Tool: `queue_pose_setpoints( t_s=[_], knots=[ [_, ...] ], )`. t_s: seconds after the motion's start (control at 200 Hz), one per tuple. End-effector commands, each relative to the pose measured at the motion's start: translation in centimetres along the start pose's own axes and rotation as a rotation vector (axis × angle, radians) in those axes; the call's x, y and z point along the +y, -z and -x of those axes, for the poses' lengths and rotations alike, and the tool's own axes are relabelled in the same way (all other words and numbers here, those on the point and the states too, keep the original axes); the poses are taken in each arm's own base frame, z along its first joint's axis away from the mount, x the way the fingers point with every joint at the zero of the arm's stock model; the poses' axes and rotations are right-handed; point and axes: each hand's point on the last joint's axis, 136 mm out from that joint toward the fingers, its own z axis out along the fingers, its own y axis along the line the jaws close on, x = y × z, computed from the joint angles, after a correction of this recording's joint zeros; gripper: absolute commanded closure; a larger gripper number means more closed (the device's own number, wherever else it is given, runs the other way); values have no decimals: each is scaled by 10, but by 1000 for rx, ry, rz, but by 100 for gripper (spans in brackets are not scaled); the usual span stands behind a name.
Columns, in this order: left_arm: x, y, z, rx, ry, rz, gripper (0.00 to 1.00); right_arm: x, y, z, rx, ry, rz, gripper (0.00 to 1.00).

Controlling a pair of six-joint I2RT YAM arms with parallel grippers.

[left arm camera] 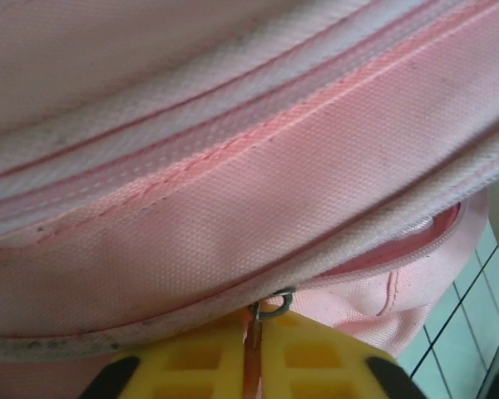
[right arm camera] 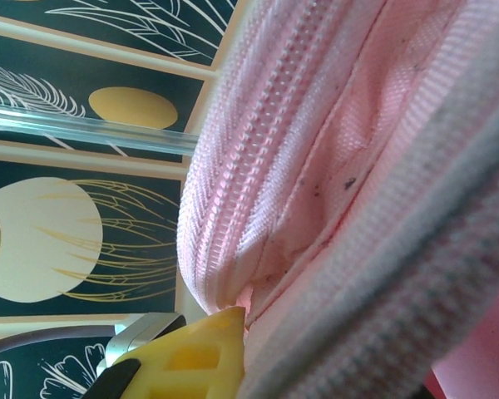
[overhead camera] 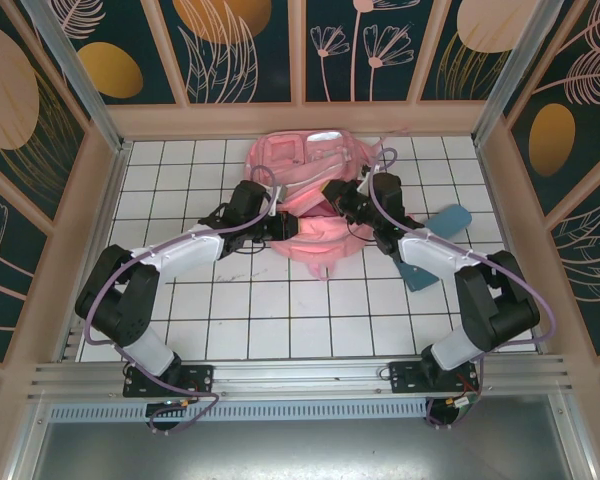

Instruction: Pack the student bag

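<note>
**Both grippers closed on the pink bag at the far side of the table**

The large pink fabric student bag (overhead camera: 305,190) is lying on the white square-tiled table (overhead camera: 280,320), at 12 o'clock from the table's middle, close to the dark floral-patterned back wall (overhead camera: 240,50). It is spreading wide across the tiles, with its opening facing up between the two arms.

The left gripper (overhead camera: 280,226) is sitting at the bag's 7 o'clock edge. In the left wrist view its yellow plastic fingers (left arm camera: 312,357) are closed to a narrow gap, pinching the slim pinkish zipper pull (left arm camera: 254,337) between them. A small metal ring (left arm camera: 276,304) at 12 o'clock from the fingertips is linking the pull to the zipper line, and a wide band of woven pink cloth is running across above it.

The right gripper (overhead camera: 346,206) is reaching in at about 2 o'clock from the bag's centre. Its jaws are drawn narrow onto the bag's zippered rim: in the right wrist view one yellow finger (right arm camera: 195,356) is showing at 7 o'clock, and the fold of pink cloth with its zipper teeth is running down right against it.

A flat blue fabric case (overhead camera: 452,217) is lying on the tiles at 3 o'clock from the bag, partly under the right arm and apart from the bag
</note>
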Motion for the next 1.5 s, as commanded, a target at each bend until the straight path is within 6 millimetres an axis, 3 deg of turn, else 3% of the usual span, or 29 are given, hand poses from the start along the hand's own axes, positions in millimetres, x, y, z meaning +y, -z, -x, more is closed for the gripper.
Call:
queue_pose_setpoints(
  t_s=[0.0,0.17,0.265,0.32,0.445,0.641,0.801,0.851,0.886,1.021,1.116,1.266,1.291,1.381,1.491],
  knots=[
    [-5,15,22,-81,-63,41,96,65,22,20,-93,107,134,98],
    [18,31,16,-94,-80,179,100,52,33,33,-184,113,36,100],
    [36,42,15,-106,-97,279,100,52,38,37,-215,108,30,100],
    [54,46,3,-86,-89,336,100,53,41,37,-223,106,32,100],
    [76,58,4,-106,-60,396,100,55,43,37,-224,108,33,100],
    [94,67,28,-180,-47,436,100,53,46,34,-210,112,24,100],
    [114,66,56,-232,-40,458,100,49,47,31,-184,124,15,100],
    [125,62,57,-218,-55,461,100,47,48,30,-177,125,10,100],
    [120,61,72,-234,-92,439,100,45,48,30,-173,124,7,100],
    [129,51,86,-219,-159,421,100,36,50,33,-168,113,-6,100],
    [122,55,90,-236,-185,404,100,33,49,31,-152,115,-9,100],
    [95,75,86,-280,-211,313,100,29,35,19,-72,118,-1,100],
    [95,75,75,-262,-206,297,100,29,32,17,-60,120,4,100],
    [75,82,61,-258,-207,196,100,27,25,10,-28,114,9,100],
    [48,86,50,-263,-213,88,100,34,20,2,-28,104,39,73]
  ],
)
